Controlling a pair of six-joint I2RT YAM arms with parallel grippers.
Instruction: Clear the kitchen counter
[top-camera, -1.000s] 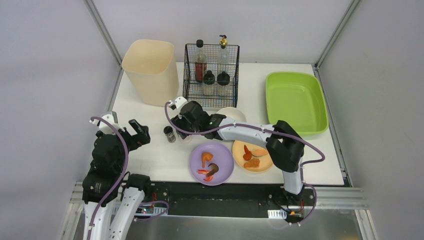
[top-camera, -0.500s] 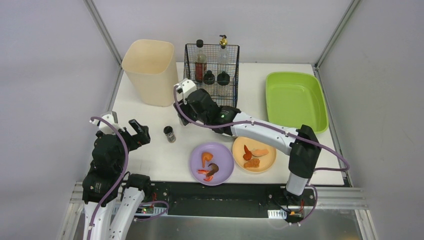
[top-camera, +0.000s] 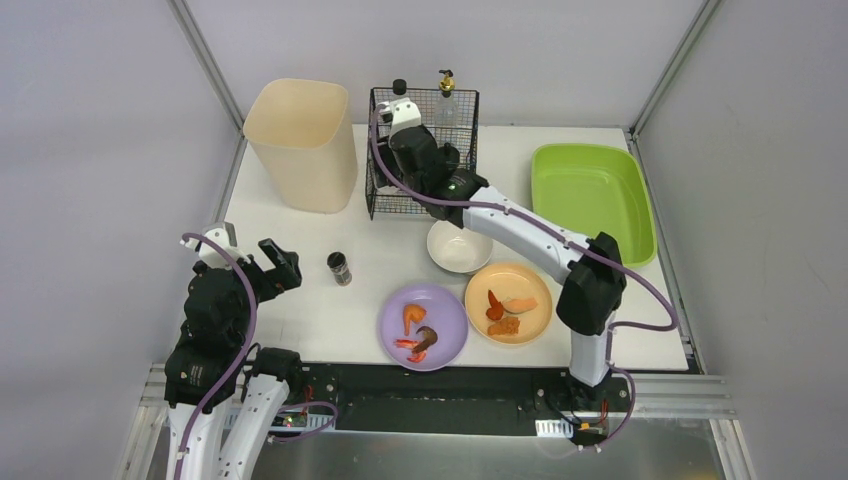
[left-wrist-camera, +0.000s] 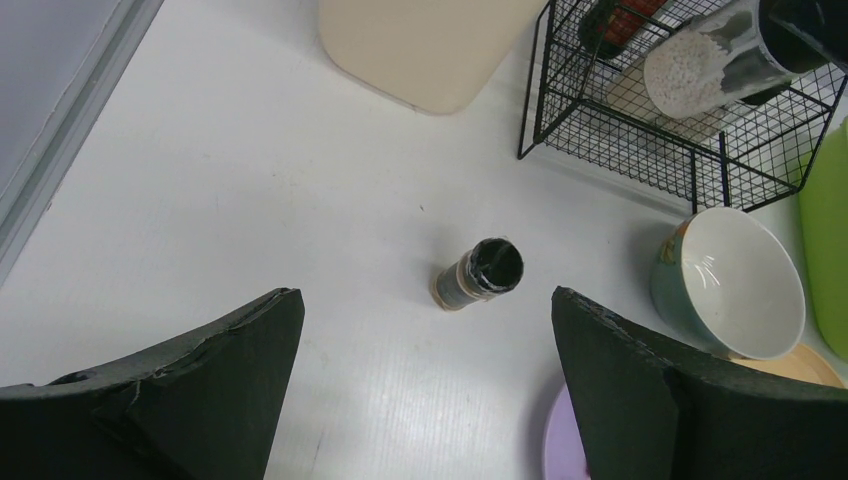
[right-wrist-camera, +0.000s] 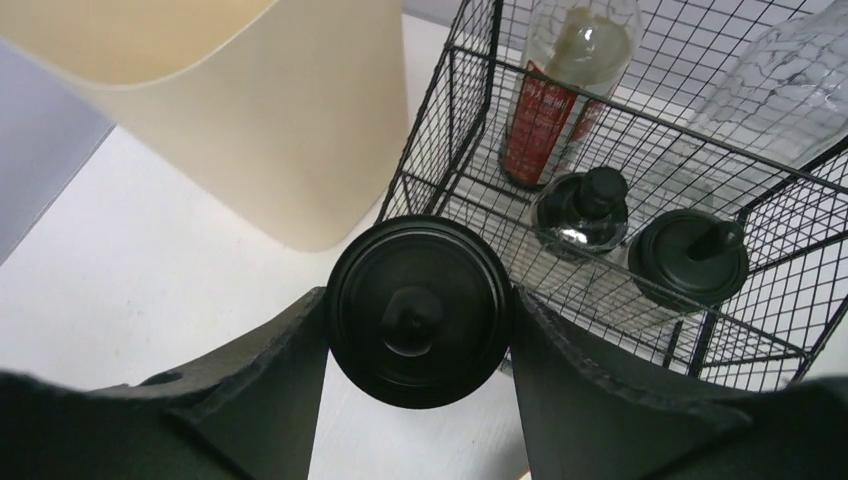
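The white kitchen counter (top-camera: 300, 230) holds a small dark spice jar (top-camera: 339, 267) standing alone at the left. My right gripper (right-wrist-camera: 418, 300) is shut on a black-lidded jar (right-wrist-camera: 400, 350) and holds it over the front left part of the black wire basket (top-camera: 372, 150). The jar's pale body also shows in the left wrist view (left-wrist-camera: 690, 70). In the top view the right gripper (top-camera: 410, 160) hides the jar. My left gripper (left-wrist-camera: 425, 310) is open and empty above the counter, short of the spice jar (left-wrist-camera: 480, 272); it also shows in the top view (top-camera: 280, 265).
The basket holds a red-labelled bottle (right-wrist-camera: 545, 110), a clear bottle and two black-lidded jars (right-wrist-camera: 690, 260). A beige bin (top-camera: 300, 140) stands back left, a lime-green tub (top-camera: 590, 200) back right. A white bowl (top-camera: 458, 245), a purple plate (top-camera: 390, 315) and an orange plate (top-camera: 480, 295) with food sit near the front.
My right gripper lifted the black-lidded jar from beside the spice jar and carried it back to the wire basket. The white bowl is uncovered. The left arm has not moved.
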